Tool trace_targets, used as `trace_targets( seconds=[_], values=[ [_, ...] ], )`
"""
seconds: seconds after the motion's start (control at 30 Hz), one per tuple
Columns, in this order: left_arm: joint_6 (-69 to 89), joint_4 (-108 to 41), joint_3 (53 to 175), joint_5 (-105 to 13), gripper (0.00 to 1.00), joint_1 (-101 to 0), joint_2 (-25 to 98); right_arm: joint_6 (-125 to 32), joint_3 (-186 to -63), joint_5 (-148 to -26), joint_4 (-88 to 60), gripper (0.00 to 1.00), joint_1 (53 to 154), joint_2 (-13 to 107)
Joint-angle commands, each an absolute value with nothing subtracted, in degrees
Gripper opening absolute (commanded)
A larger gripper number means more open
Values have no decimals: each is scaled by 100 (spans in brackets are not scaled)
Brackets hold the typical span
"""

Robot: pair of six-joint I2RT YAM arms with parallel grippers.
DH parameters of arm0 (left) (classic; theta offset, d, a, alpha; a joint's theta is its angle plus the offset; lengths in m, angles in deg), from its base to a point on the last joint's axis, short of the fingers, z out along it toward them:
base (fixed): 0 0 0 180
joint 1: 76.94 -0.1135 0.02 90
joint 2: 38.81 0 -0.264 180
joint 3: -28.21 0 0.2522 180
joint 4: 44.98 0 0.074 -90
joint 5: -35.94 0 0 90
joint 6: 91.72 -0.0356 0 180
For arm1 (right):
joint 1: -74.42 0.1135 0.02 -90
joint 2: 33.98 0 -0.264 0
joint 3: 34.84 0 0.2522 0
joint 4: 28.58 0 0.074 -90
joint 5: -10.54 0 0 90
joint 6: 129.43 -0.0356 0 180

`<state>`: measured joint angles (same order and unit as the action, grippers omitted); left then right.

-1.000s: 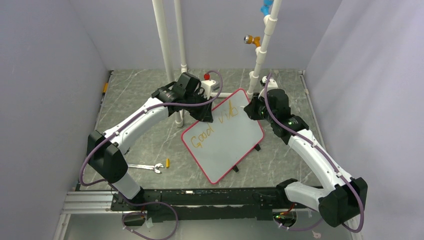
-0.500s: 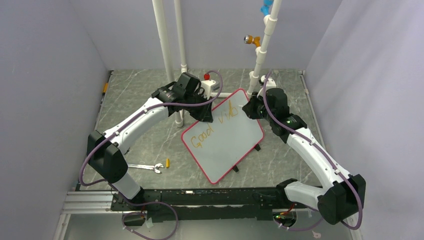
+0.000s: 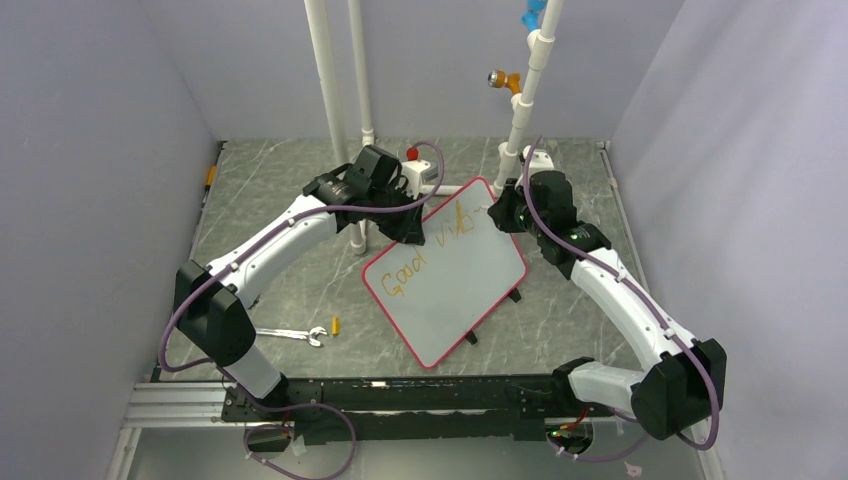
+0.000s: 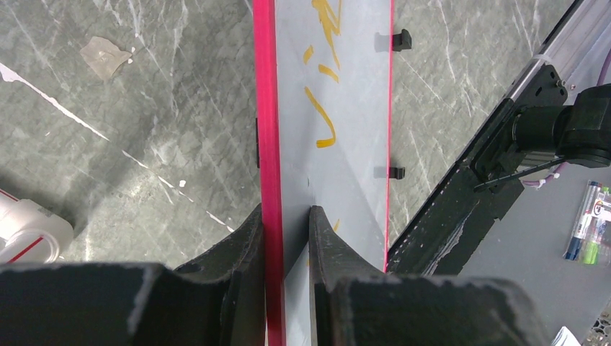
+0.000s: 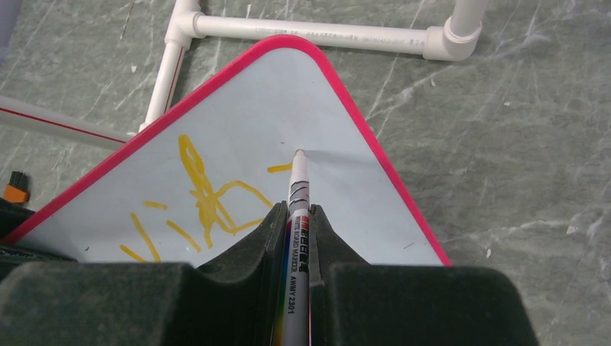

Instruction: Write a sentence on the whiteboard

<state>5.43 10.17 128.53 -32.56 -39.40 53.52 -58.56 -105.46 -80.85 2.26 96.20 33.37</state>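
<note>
2 arms meet over the whiteboard [image 3: 450, 275], which sits askew on the desk [image 3: 290, 200] between them (small black feet [image 3: 470, 338] show along its near-right edge). My left fingers [image 4: 322, 238] pinch its red rim [image 4: 265, 108] on the far-left side. My right fingers [image 5: 272, 227] are clamped on a marker [image 5: 298, 191], its tip touching the board near the far corner, just beside the last orange stroke of the sentence [image 3: 425, 250], which begins "Good".

I am in a robot lab: plain grey walls [image 3: 90, 150] stand on three sides, white pipes [image 3: 325, 70] rise at the top middle, and a metal rail [image 3: 175, 402] holds my arms [image 3: 290, 225] at the bottom.
</note>
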Motion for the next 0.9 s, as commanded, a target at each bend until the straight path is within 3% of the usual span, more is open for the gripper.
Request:
trace_targets(
  seconds=[0.0,0.87],
  values=[
    [-43,1019,12810,-3708,0,-3884,5278,-5929,-10829,-8144,-20,0,9610,3438],
    [-34,1020,12810,-3708,0,-3886,5268,-6070,-9987,-8809,-101,0,9640,3037]
  ],
)
